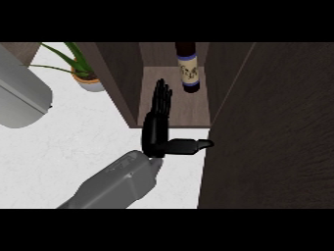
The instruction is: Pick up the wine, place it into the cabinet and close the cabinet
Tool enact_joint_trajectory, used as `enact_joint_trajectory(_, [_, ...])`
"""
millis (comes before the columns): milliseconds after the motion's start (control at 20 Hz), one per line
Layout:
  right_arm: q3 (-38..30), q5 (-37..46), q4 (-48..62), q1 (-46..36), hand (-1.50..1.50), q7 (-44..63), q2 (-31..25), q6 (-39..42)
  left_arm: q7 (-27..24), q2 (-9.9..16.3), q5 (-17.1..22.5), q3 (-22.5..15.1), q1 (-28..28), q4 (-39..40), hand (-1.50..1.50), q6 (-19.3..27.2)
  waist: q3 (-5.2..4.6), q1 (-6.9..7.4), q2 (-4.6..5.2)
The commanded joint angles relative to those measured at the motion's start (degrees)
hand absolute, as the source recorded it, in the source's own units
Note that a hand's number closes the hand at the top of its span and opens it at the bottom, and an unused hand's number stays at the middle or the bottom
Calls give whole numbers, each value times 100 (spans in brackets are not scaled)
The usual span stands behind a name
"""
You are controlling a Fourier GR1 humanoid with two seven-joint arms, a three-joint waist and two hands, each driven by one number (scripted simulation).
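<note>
The wine bottle (189, 66) stands upright at the back of the open cabinet (173, 110), dark glass with a pale label. My left hand (155, 130) is at the cabinet's front edge, fingers straight and pointing into the opening, well short of the bottle. Its thumb sticks out to the right, and the tip reaches the edge of the open dark door (278, 127). The hand holds nothing. My right hand does not show.
A potted green plant (86, 76) stands on the white counter (46, 157) left of the cabinet. A large pale grey rounded body (10, 93) fills the upper left corner. The dark door covers the whole right side.
</note>
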Motion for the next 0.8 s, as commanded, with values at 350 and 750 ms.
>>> enact_joint_trajectory(350, [-489,-219,-120,-242,-150,198,-271,6,739,1499,-984,-323,1368,-2923,-150,228,2,42,-12])
enact_joint_trajectory(750, [228,-273,-536,158,150,183,-572,753,1121,2576,-1239,-122,1921,-4032,-150,-542,0,19,-10])
